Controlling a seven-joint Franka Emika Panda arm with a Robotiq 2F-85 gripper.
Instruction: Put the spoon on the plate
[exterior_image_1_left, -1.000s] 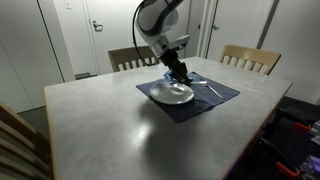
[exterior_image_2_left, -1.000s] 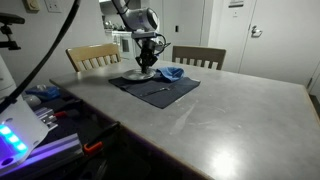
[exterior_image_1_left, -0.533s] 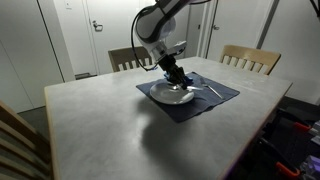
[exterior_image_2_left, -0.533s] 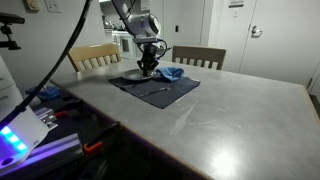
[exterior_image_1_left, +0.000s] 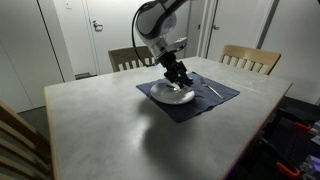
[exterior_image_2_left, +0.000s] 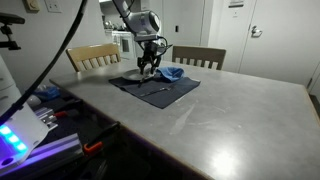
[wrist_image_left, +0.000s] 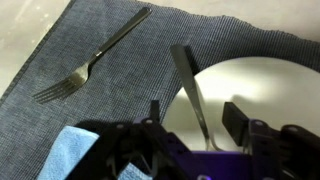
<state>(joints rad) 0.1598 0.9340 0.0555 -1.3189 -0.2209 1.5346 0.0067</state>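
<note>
**A:** ok what's the layout, biggest stuff first?

**B:** Big grey table. A dark blue placemat sits toward its far edge, closer to the corner by the light wooden chair. The white plate is on that mat, on the half facing the middle of the table.

**A:** and the arm?

**B:** The gripper hangs low right over the plate. In the wrist view the gripper has its two fingers spread apart with clear gaps on both sides, so it's not clamping anything.

**A:** smaller bits?

**B:** There's a crumpled light blue cloth on the mat, just beside the plate. A fork lies flat on the bare mat, well apart from the plate, on the side toward the table's near edge in an exterior view.

**A:** the spoon though?

**B:** The spoon runs across the plate's rim. Its handle tip pokes out over the mat and the rest runs in over the white, right between the fingers without touching them. The bowl end is hidden under the gripper.
</note>
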